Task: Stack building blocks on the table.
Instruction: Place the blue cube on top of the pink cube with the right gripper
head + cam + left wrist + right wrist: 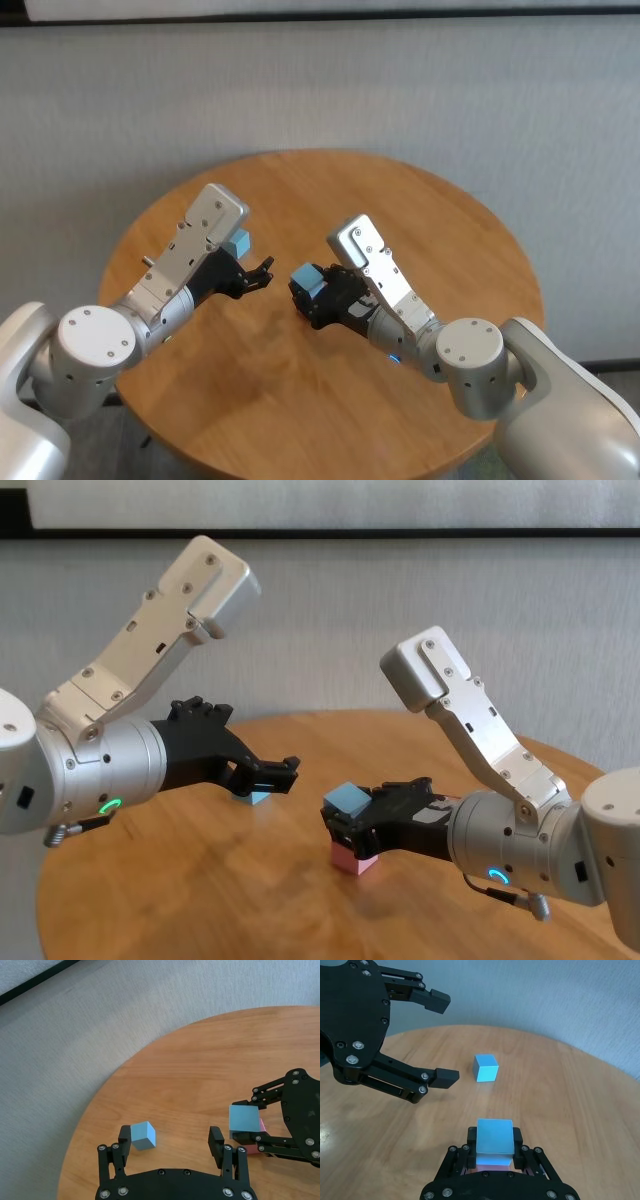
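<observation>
The worktop (440,230) is a big round slab with a glossy honey-brown wood grain, and it catches pale reflections from the room. Three small matte cubes sit on or over it, all sharp-edged and the same size: two light blue, one pale pink.

The pink cube (352,860) rests on the wood near the middle. A blue cube (495,1136) is directly above it, clamped between the black fingers of the right end effector (493,1143), which is closed tight on its sides. From the chest view this held blue cube looks to be sitting right on the pink one, though whether the faces touch I cannot tell.

The second blue cube (143,1135) stands alone on the wood farther to the robot's left, just beyond the left end effector (170,1142). That one hovers with its two black fingers spread wide apart, gripping nothing; the loose cube lies close to one fingertip (124,1136).

Both arms have smooth silver-grey shells with black linkage hardware at the tips.
</observation>
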Robot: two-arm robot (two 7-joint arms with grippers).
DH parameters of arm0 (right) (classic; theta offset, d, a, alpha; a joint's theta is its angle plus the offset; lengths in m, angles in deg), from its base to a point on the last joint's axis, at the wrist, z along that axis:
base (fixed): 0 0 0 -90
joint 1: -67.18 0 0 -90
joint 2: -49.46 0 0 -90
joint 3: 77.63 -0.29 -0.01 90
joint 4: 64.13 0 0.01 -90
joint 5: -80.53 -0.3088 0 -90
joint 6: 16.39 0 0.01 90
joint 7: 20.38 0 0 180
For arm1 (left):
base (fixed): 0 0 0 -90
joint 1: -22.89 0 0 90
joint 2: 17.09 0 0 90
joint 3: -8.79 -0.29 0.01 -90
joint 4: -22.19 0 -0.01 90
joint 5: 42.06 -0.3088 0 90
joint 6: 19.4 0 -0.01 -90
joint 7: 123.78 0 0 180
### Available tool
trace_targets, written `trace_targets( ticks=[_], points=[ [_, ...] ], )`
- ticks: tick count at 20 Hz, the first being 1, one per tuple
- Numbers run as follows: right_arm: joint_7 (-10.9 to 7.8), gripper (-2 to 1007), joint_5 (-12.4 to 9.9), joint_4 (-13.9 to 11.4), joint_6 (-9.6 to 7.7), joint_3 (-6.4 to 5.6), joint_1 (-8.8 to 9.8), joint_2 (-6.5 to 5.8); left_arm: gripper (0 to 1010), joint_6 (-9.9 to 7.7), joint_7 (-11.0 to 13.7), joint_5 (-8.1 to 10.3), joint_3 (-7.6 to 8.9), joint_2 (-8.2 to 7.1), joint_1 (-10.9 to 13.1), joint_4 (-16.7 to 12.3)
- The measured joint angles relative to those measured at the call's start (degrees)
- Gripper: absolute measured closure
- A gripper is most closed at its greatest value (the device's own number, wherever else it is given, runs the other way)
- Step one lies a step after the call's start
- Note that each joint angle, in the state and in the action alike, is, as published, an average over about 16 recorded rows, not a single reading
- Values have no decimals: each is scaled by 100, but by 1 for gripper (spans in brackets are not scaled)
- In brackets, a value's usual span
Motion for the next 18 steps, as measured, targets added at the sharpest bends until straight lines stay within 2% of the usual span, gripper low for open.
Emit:
trace_targets(
  ticks=[18],
  points=[
    [-1, 640, -4, -41, -62, -35, 36, -11, 8, 0, 0, 0, 0, 0, 0, 0]
  ],
)
